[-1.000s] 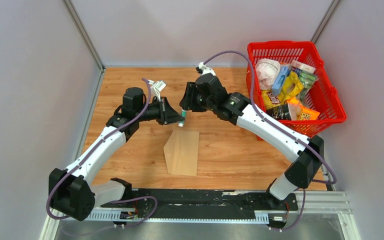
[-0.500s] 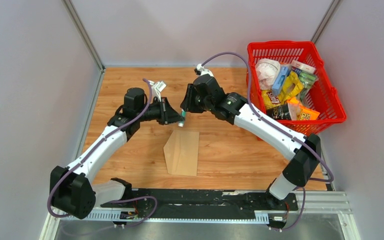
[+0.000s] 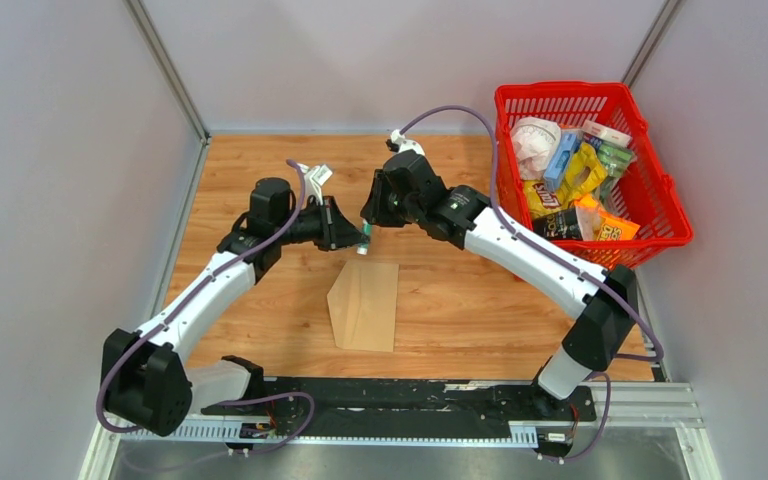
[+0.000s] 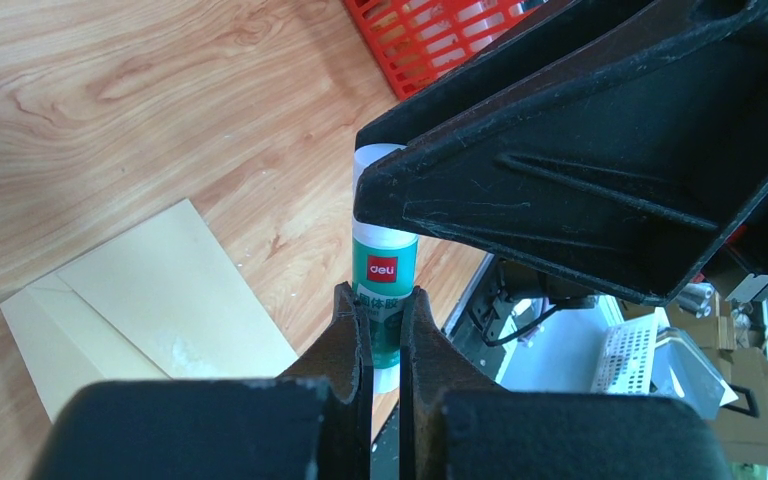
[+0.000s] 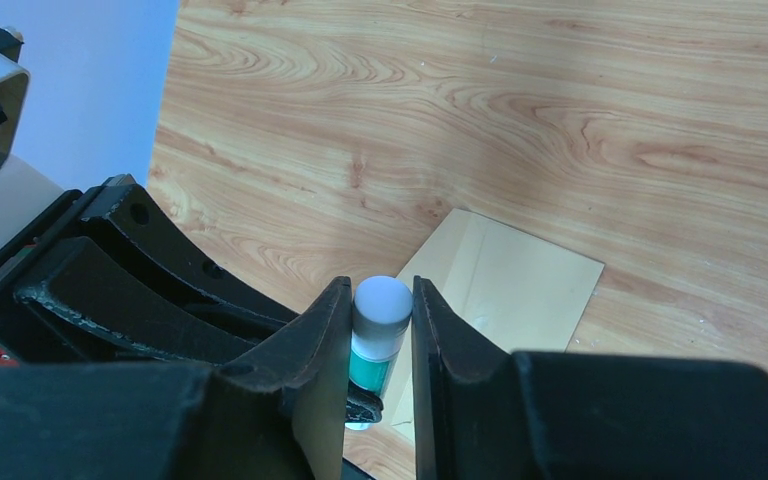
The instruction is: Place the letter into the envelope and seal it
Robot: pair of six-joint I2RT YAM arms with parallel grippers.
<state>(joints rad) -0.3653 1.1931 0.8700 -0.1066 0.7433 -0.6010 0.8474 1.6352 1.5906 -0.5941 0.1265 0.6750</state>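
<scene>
Closes the right gripper (image 5: 380,295) down from a wider gap onto the white cap (image 5: 382,312) of the glue stick (image 4: 384,272), fingers flanking the cap and seemingly touching both sides. Keeps the left gripper (image 4: 380,300) almost fully shut on the green body, held in the air above the far end of the envelope (image 3: 365,305), which lies flat on the table (image 3: 460,300). Shows no letter anywhere, so probably already tucked inside; points to uncapping for glue, with sealing not yet done.
</scene>
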